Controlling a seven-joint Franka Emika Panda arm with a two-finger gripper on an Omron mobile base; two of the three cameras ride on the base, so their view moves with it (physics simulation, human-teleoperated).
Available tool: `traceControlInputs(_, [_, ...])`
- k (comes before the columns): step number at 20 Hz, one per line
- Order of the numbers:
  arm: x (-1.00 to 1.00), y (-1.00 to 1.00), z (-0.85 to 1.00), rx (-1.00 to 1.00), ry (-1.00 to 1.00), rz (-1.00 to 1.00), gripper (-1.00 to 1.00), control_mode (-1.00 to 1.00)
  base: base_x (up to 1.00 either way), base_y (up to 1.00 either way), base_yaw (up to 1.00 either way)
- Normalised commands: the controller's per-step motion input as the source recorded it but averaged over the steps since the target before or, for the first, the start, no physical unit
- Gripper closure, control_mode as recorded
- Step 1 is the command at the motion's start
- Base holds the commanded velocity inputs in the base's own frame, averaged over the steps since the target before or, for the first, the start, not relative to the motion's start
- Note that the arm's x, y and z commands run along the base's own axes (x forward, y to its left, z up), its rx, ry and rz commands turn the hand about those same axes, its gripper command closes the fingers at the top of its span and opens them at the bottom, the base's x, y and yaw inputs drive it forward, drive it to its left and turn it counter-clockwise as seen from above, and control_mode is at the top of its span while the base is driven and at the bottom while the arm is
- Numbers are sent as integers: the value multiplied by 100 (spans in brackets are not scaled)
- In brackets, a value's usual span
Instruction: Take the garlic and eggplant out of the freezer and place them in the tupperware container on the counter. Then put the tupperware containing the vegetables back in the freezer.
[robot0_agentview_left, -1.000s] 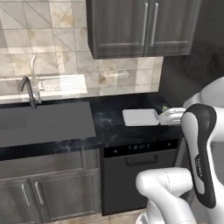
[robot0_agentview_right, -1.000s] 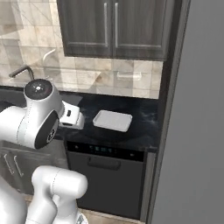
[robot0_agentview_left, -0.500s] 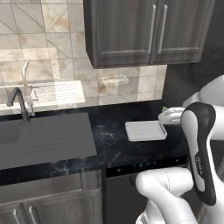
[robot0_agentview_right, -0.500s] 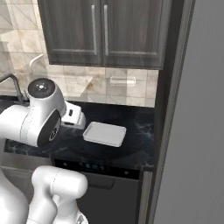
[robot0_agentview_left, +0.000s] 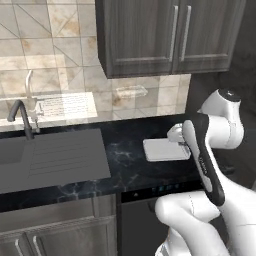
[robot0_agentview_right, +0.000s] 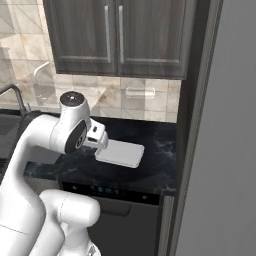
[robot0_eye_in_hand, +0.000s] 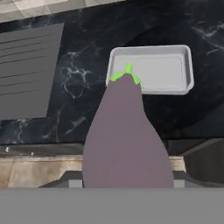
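A purple eggplant (robot0_eye_in_hand: 127, 140) with a green cap fills the middle of the hand view, and my gripper (robot0_eye_in_hand: 124, 180) is shut on it. Its tip points at the near left corner of the tupperware container (robot0_eye_in_hand: 162, 72), a shallow white tray that holds nothing. That tray (robot0_agentview_left: 162, 149) lies on the black marble counter (robot0_agentview_left: 130, 172), with my hand (robot0_agentview_left: 176, 135) at its right end, a little above it. From the right, the hand (robot0_agentview_right: 97, 136) hangs over the tray's (robot0_agentview_right: 122, 154) left end. The grey freezer (robot0_agentview_right: 225, 150) door stands at the right. The garlic is out of view.
A grey sink basin (robot0_agentview_left: 50, 157) with drainboard and a dark faucet (robot0_agentview_left: 20, 116) lie left of the tray. Dark wood-grain wall cabinets (robot0_agentview_left: 165, 35) hang above the counter. A dark dishwasher front (robot0_agentview_right: 117, 215) sits below the counter edge.
The whole picture has shifted as the base drove forward, closer to the counter. My hand now sits closer to the tray. The tray itself has not moved on the counter.
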Motion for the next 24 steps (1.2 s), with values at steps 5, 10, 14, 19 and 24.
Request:
traceControlInputs(5, [100, -3, -60, 0, 10, -3, 100, -100, 0, 0, 0])
traceControlInputs(10, [100, -2, -57, -1, 3, -1, 100, -100, 0, 0, 0])
traceControlInputs(14, [83, 0, -48, -4, 0, 0, 100, -100, 0, 0, 0])
traceControlInputs(19, [57, 0, -44, -4, 0, 0, 100, -100, 0, 0, 0])
traceControlInputs(24, [41, 0, -45, -2, 0, 0, 100, -100, 0, 0, 0])
